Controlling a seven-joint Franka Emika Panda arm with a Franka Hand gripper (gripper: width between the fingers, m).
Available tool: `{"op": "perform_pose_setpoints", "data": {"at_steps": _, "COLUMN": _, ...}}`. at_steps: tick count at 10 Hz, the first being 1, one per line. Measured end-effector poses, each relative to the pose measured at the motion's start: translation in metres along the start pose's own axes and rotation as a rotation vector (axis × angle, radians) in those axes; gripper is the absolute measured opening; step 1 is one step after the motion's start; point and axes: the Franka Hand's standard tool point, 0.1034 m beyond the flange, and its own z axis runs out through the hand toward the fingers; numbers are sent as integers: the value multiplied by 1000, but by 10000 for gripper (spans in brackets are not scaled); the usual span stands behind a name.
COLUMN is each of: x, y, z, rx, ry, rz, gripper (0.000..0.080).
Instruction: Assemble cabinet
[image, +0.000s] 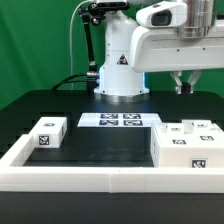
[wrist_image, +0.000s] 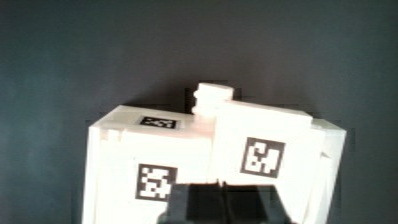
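Small part (image: 47, 134) at exterior view's left, cabinet body (image: 190, 146) at its right — marker board (image: 120, 121) behind, between them.

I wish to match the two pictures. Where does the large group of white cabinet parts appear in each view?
Exterior view: the group of white parts lies at the exterior view's right, on the dark table, below the gripper.
Wrist view: the same group fills much of the picture, seen from above.
Shared landmark: the black square tags on its faces.
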Motion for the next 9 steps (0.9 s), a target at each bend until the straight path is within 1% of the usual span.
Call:
{"op": "perform_pose_setpoints", "data": {"at_steps": 1, "x": -1, "y": 0, "z": 1, "rx": 0, "ry": 0, "rz": 0, "gripper": 95}}
{"op": "perform_pose_setpoints", "data": {"at_steps": 2, "x": -8, "y": -1, "z": 9, "rx": -1, "ry": -4, "rz": -2, "gripper": 290}}
{"op": "perform_pose_setpoints", "data": {"at_steps": 3, "x": -15, "y": -2, "z": 18, "rx": -1, "ry": 6, "rz": 0, "gripper": 426}}
{"op": "perform_pose_setpoints", "data": {"at_steps": 4, "x": -21, "y": -4, "z": 26, "rx": -2, "ry": 13, "rz": -4, "gripper": 610}}
{"op": "perform_pose_setpoints", "data": {"at_steps": 5, "x": -27, "y": -7, "z": 35, "rx": -2, "ry": 28, "rz": -2, "gripper": 730}}
{"op": "perform_pose_setpoints", "data": {"at_steps": 6, "x": -32, "y": -8, "z": 43, "rx": -2, "ry": 41, "rz": -2, "gripper": 785}}
{"op": "perform_pose_setpoints", "data": {"at_steps": 7, "x": -34, "y": -9, "z": 55, "rx": 0, "ry": 70, "rz": 7, "gripper": 785}}
{"op": "perform_pose_setpoints", "data": {"at_steps": 9, "x": -32, "y": -6, "z": 67, "rx": 1, "ry": 79, "rz": 11, "gripper": 795}}
